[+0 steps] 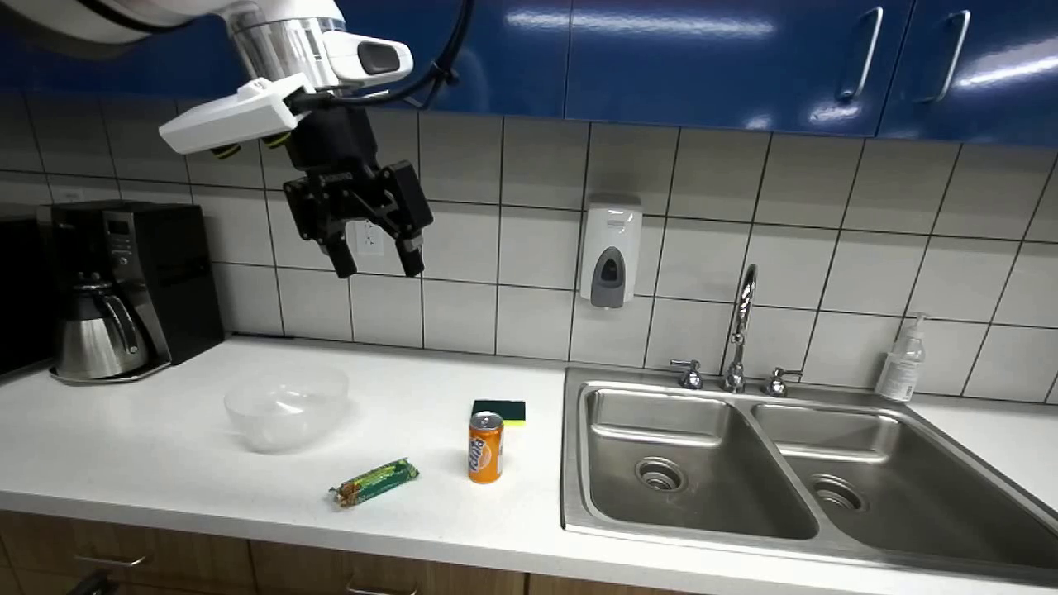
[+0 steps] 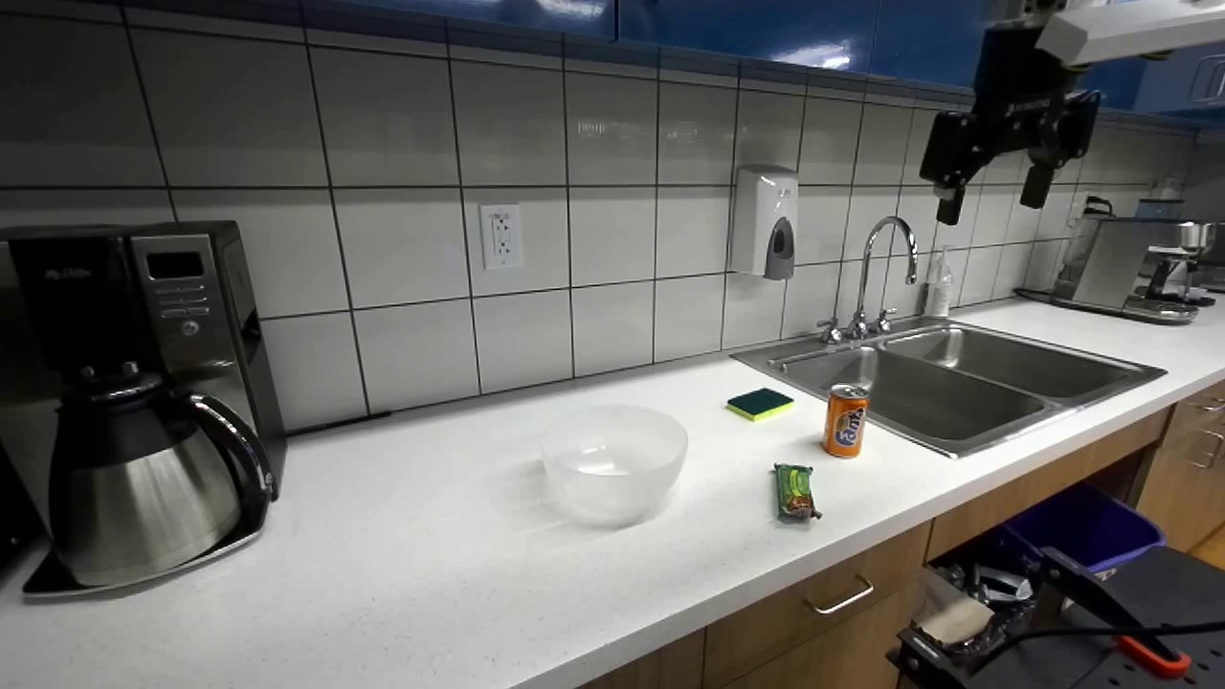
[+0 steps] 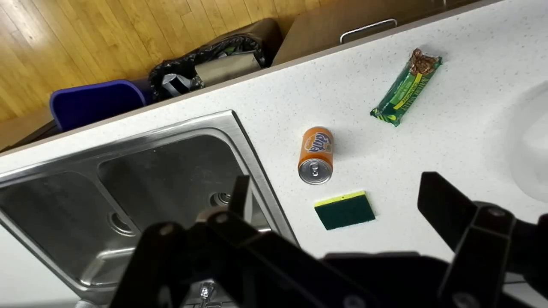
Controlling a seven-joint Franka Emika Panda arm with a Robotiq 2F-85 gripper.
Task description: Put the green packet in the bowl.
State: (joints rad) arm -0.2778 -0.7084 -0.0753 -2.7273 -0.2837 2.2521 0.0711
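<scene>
The green packet (image 1: 376,482) lies flat on the white counter near its front edge; it also shows in an exterior view (image 2: 794,492) and the wrist view (image 3: 406,90). The translucent whitish bowl (image 1: 287,413) stands upright on the counter, apart from the packet; it shows in an exterior view (image 2: 614,469) and partly at the right edge of the wrist view (image 3: 533,141). I see nothing in the bowl. My gripper (image 1: 378,266) is open and empty, high above the counter; it also shows in an exterior view (image 2: 991,203) and the wrist view (image 3: 336,184).
An orange can (image 1: 485,447) stands upright beside the packet. A green-and-yellow sponge (image 1: 499,411) lies behind it. A steel double sink (image 1: 576,463) with a tall faucet (image 1: 741,322) is beyond them. A coffee maker (image 2: 182,325) stands on the counter. Blue cabinets (image 1: 727,58) hang above.
</scene>
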